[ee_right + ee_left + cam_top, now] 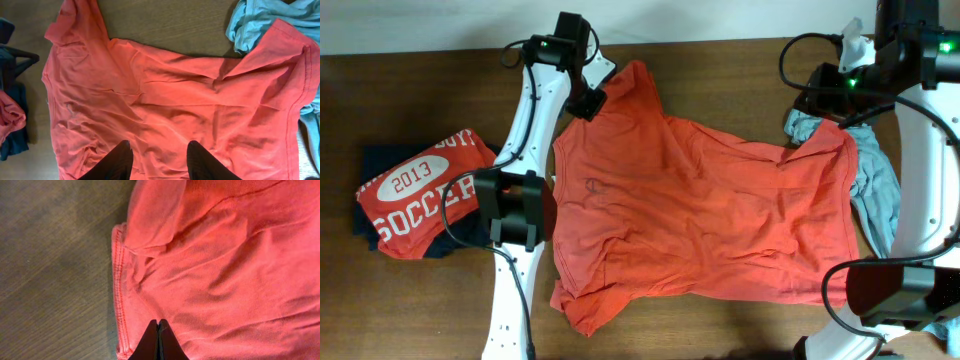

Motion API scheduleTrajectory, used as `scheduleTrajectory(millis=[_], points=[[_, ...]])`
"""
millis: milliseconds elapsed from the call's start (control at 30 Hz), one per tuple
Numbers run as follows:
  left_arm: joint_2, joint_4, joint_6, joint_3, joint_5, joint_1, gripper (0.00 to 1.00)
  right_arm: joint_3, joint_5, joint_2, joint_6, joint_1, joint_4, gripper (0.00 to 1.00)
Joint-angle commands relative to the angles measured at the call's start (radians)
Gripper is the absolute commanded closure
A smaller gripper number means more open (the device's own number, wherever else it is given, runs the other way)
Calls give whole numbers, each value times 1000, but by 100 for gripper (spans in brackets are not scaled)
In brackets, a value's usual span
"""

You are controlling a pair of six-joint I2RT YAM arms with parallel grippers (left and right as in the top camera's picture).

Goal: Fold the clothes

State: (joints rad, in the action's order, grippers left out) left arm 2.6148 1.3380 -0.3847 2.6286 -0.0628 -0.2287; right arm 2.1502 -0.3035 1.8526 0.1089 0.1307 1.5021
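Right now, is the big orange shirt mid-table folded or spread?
Spread. The orange shirt lies flat but wrinkled on the table, both sleeves out, hem edge overlapping the grey-blue shirt. No fold visible.

You look straight down on the worktop from overhead. Both wrist views share the orange-red T-shirt: left close at its stitched edge, right farther back.

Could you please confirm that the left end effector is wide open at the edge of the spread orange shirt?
Not quite: the left end effector is shut, jaws pressed together, at the edge of the spread orange shirt. The left wrist view shows it.
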Motion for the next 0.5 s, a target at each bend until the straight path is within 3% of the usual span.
scheduleTrajectory(millis=[0, 300, 467], points=[[74, 10, 3, 17, -8, 3, 99, -3, 5, 0, 0, -9, -2, 59], [156, 66, 72, 17, 54, 32, 99, -3, 5, 0, 0, -9, -4, 59], [166, 142, 243, 17, 256, 87, 99, -4, 40, 2, 0, -9, -12, 55]])
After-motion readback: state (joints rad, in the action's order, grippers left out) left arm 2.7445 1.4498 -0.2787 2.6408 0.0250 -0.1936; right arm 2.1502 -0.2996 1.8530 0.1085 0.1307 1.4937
